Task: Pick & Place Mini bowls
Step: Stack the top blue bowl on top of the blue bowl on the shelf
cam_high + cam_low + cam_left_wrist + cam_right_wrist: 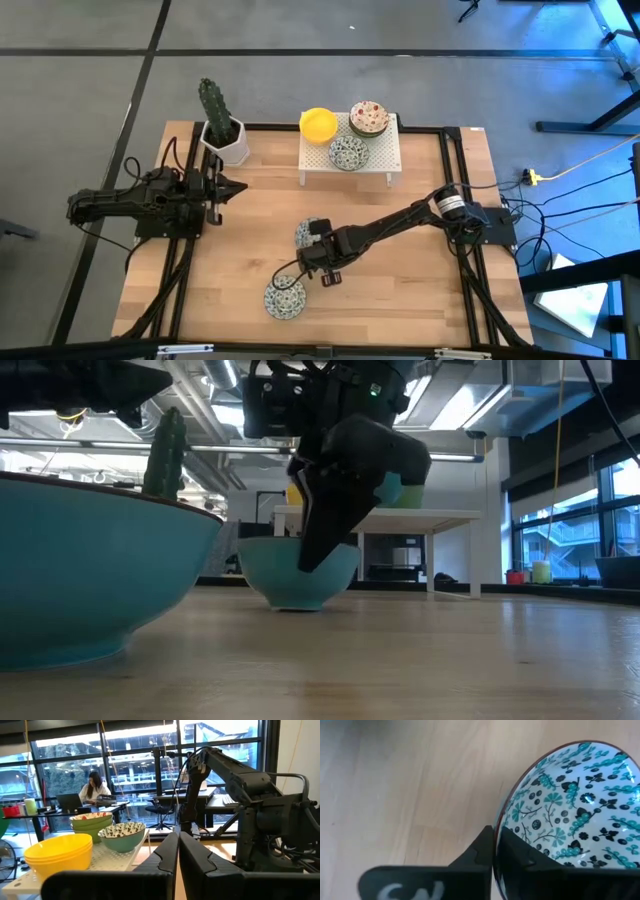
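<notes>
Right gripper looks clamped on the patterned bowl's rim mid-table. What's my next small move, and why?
Probably a short straight lift. The right gripper is shut on the rim of the blue-green patterned bowl, one finger inside and one outside, and the bowl still sits on the table. Raising it first should clear the wood before carrying it toward the white rack.

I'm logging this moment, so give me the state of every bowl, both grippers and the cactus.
Patterned bowl: on the table, rim pinched by the right gripper.
Second patterned bowl: free on the table.
Rack bowls: upright.
Left gripper: shut, empty.
Cactus pot: upright.
</notes>
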Action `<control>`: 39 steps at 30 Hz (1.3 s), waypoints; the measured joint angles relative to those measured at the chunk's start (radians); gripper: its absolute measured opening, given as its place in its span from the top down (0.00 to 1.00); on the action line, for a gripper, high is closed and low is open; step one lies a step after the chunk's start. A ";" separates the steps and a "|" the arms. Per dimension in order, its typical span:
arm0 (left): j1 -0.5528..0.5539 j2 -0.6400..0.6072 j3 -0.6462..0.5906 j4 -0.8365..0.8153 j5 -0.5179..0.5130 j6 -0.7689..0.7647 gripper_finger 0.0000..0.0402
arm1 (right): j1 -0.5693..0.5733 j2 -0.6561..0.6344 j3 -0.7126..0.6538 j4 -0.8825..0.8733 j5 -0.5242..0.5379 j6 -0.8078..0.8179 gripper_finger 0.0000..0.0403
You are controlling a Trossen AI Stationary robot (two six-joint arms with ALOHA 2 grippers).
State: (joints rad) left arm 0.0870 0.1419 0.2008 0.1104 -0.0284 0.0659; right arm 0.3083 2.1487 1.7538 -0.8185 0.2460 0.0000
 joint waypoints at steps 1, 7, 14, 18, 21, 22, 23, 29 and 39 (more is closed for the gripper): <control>0.000 0.000 0.000 0.000 0.000 -0.001 0.97 | 0.001 0.000 0.009 -0.020 0.001 0.001 0.96; 0.000 0.000 0.000 -0.002 0.000 -0.001 0.97 | 0.033 0.004 0.104 -0.143 0.041 0.033 0.97; 0.000 0.000 0.000 -0.001 -0.004 -0.001 0.98 | 0.093 0.004 0.287 -0.383 0.199 0.094 0.97; 0.000 0.000 0.000 -0.002 -0.004 -0.002 0.98 | 0.136 0.004 0.474 -0.568 0.259 0.123 0.97; 0.000 0.000 0.000 -0.002 -0.004 -0.003 0.97 | 0.165 -0.011 0.606 -0.647 0.335 0.121 0.97; 0.000 0.000 0.000 -0.002 -0.004 -0.002 0.97 | 0.174 -0.059 0.573 -0.617 0.361 0.106 0.97; 0.000 0.000 0.000 -0.002 -0.004 -0.002 0.97 | 0.180 -0.100 0.540 -0.590 0.369 0.086 0.97; 0.000 0.001 0.000 0.002 -0.005 0.008 0.98 | 0.185 -0.278 0.471 -0.556 0.401 0.146 0.97; 0.000 0.001 0.000 -0.002 -0.005 0.026 0.98 | 0.262 -0.519 0.370 -0.585 0.575 0.197 0.97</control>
State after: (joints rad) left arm 0.0868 0.1429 0.2008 0.1081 -0.0330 0.0917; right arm 0.5700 1.6298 2.1239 -1.4031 0.8207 0.1973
